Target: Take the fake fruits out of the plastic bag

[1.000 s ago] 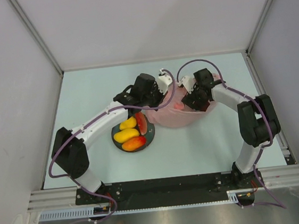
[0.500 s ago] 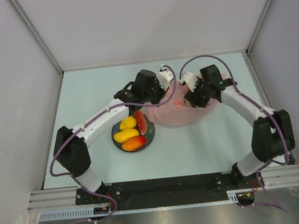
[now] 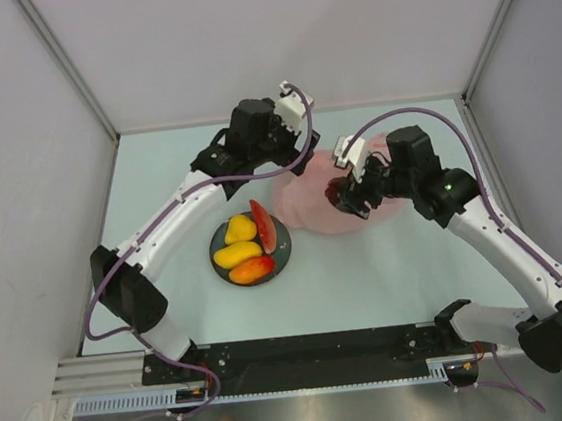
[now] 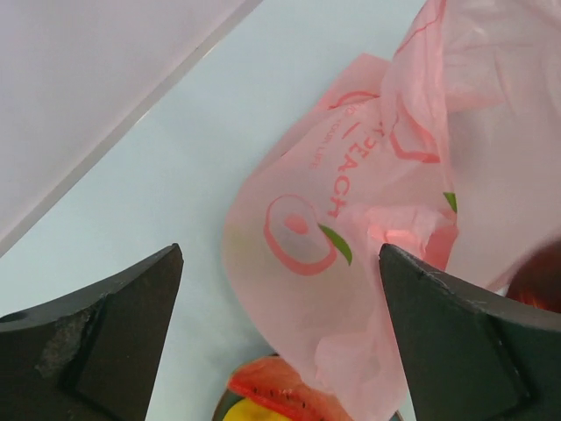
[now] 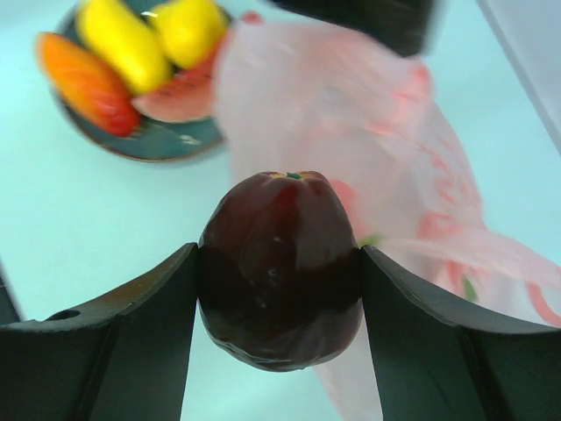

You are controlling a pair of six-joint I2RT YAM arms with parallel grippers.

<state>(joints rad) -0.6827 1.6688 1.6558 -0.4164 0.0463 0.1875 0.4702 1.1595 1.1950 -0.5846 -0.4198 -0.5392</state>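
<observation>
R gripper (image 5: pixel 280 263) clamped on dark red piece (image 5: pixel 280 219) over plastic bag (image 5: pixel 351 114); L gripper (image 4: pixel 280 263) jaws apart above bag. Just beside: plate (image 5: pixel 175 145) w/ mangoes (image 3: pixel 237 252), watermelon slice (image 3: pixel 264 225).

Pink bag (image 4: pixel 456 114) (red peach print), dark red fruit (image 5: pixel 280 272), blue plate (image 5: pixel 175 149)

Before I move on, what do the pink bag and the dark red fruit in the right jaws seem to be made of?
Pink bag: thin plastic film, translucent with a slight sheen. It crumples into soft folds, and its print shows through the layers.
Dark red fruit: probably hard moulded plastic with a glossy finish. Its skin is smooth and even with small highlights, though rubber or wax cannot be ruled out.
</observation>
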